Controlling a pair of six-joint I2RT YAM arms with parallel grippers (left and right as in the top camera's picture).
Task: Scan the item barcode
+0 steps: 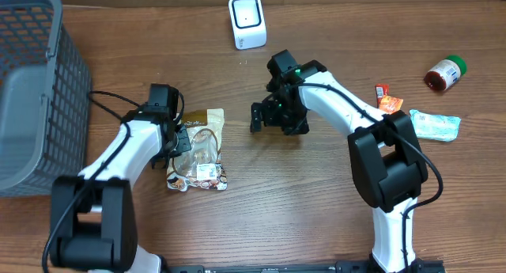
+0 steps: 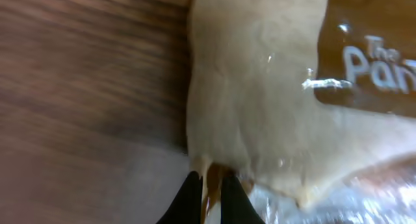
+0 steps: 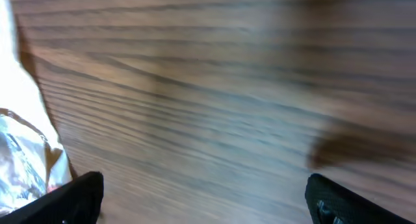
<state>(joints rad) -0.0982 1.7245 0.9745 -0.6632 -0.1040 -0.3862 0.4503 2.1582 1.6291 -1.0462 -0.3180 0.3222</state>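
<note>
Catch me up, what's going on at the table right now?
The left hand is pinched shut on the edge of the snack bag, lying on the table. The right hand is open over bare wood beside the bag, holding nothing. The scanner stands at the far edge; the bag is not there yet.

snack bag (image 1: 202, 150) glossy clr plastic; table (image 1: 300, 214) matt wood grain; basket (image 1: 32, 67) plastic mesh.

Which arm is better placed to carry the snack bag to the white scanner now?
Left. The left gripper is shut on the snack bag at its edge, while the right gripper hangs open over the table, holding nothing.
</note>
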